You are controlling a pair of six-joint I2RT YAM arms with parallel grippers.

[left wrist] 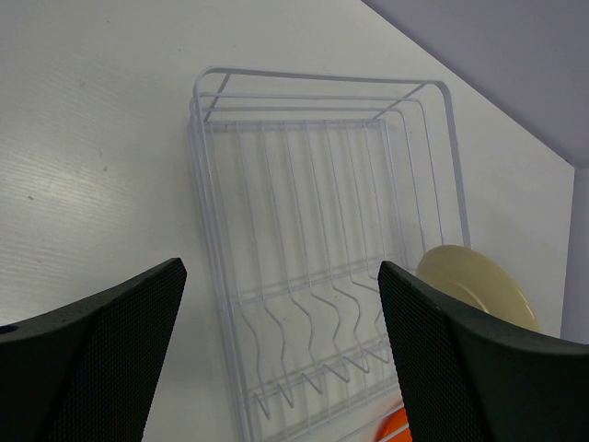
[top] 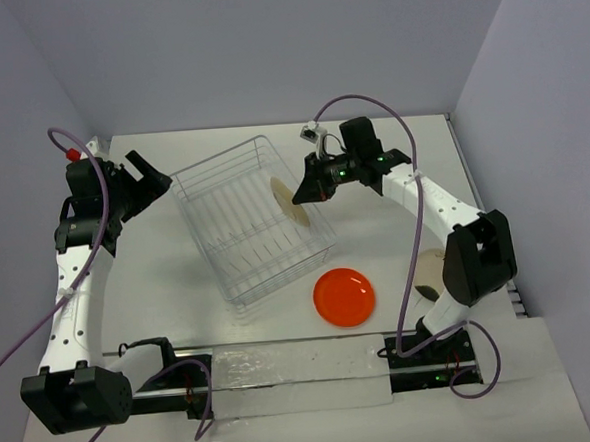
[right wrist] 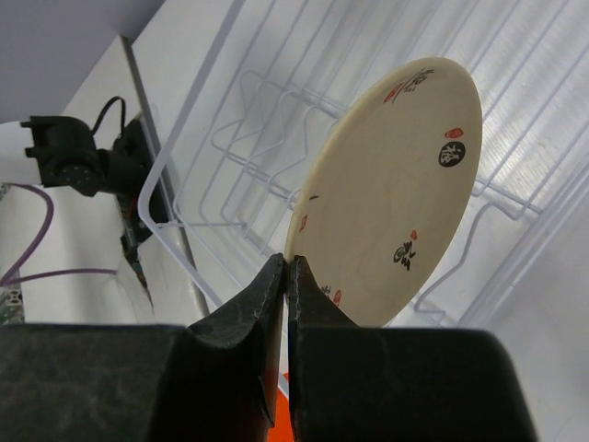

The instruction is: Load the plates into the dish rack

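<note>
Right jaws pinched shut on the rim of a cream plate [right wrist: 396, 193], held on edge over the dish rack [top: 216, 159], right side. Left jaws spread wide, empty, just off the rack's left end. Orange plate [top: 345, 297] flat on the desk [top: 159, 289] near the rack. Second cream plate [top: 433, 263] half hidden behind the right arm.

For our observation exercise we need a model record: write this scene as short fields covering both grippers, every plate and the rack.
Left gripper: open, empty, left of the silvery wire dish rack
Right gripper: shut on the rim of the speckled cream round plate
Held plate: on edge, over the rack's right side
Glossy orange-red round plate: flat on the white table, near the rack's front corner
Second cream plate: on the table, partly hidden behind the right arm
</note>
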